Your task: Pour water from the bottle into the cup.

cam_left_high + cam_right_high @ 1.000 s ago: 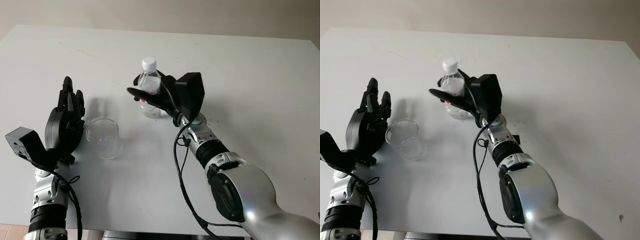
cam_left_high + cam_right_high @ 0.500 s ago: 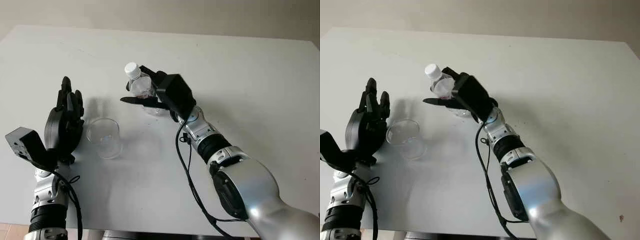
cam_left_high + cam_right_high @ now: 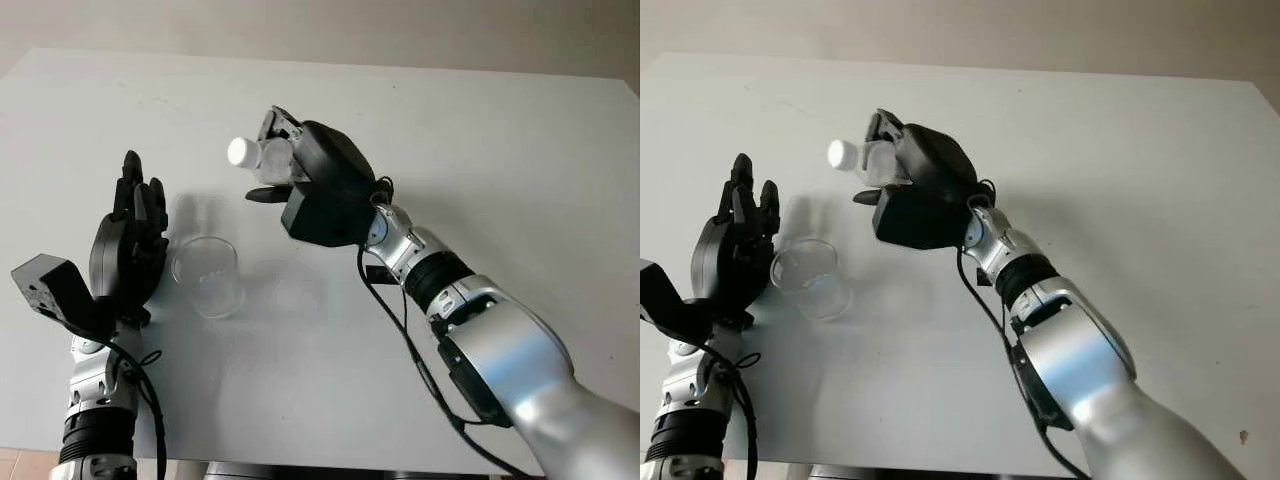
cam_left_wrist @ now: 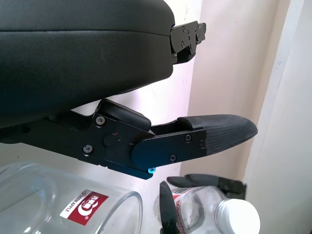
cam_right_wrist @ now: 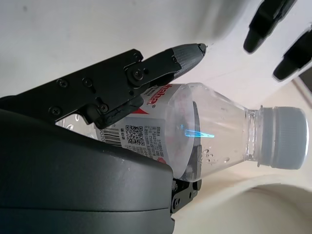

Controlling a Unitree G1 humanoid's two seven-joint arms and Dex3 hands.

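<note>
A small clear water bottle (image 3: pixel 262 157) with a white cap (image 3: pixel 240 152) is held above the table, tipped on its side with the cap pointing toward the left. My right hand (image 3: pixel 300 180) is shut on it; the wrist view shows its fingers (image 5: pixel 146 68) wrapped round the labelled body (image 5: pixel 195 122), cap still on. A clear glass cup (image 3: pixel 207 275) stands upright on the white table (image 3: pixel 500 150), below and left of the bottle's cap. My left hand (image 3: pixel 133 235) is open, just left of the cup, palm facing it without touching. The cup's rim (image 4: pixel 73 204) appears in the left wrist view.
The white table stretches wide on all sides, with its far edge against a pale wall. A black cable (image 3: pixel 400 330) hangs along my right forearm over the table.
My right hand has tipped the bottle from upright to nearly horizontal, cap swinging left toward the cup. The left hand and cup have stayed put.
</note>
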